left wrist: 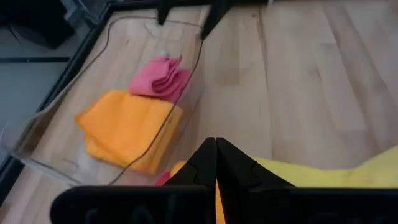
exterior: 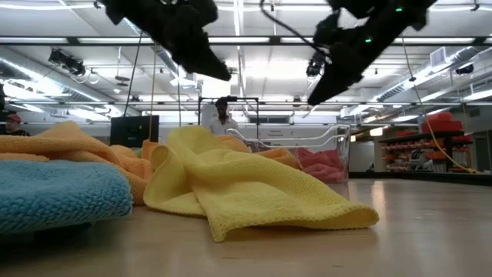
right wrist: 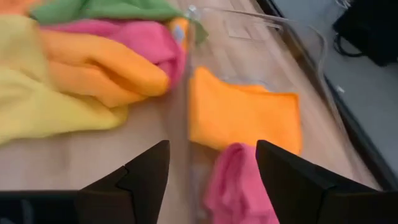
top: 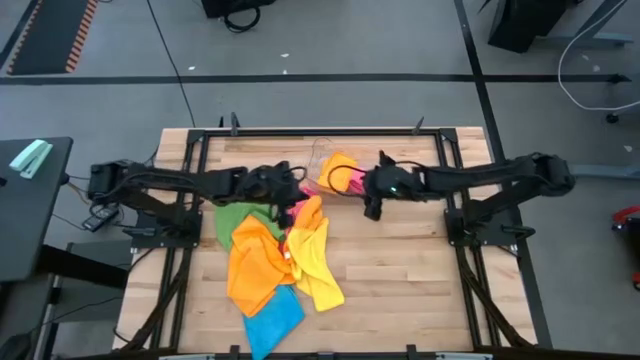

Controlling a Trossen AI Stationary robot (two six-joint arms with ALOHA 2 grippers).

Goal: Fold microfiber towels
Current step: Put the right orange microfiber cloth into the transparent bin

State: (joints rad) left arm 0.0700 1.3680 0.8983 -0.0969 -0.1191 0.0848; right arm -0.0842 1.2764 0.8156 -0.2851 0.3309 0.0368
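A loose pile of towels lies on the table: green, orange, yellow, blue and pink. A folded orange towel and a folded pink towel lie in the clear tray at the far middle. My left gripper is shut and empty, raised above the pile's far end beside the tray. My right gripper is open and empty, raised above the tray's near right side. In the low view both grippers hang well above the table.
Bare wood stretches right of the pile to the near edge. The clear tray's thin wall stands between the pile and the folded towels. In the low view a person stands in the room far behind the table.
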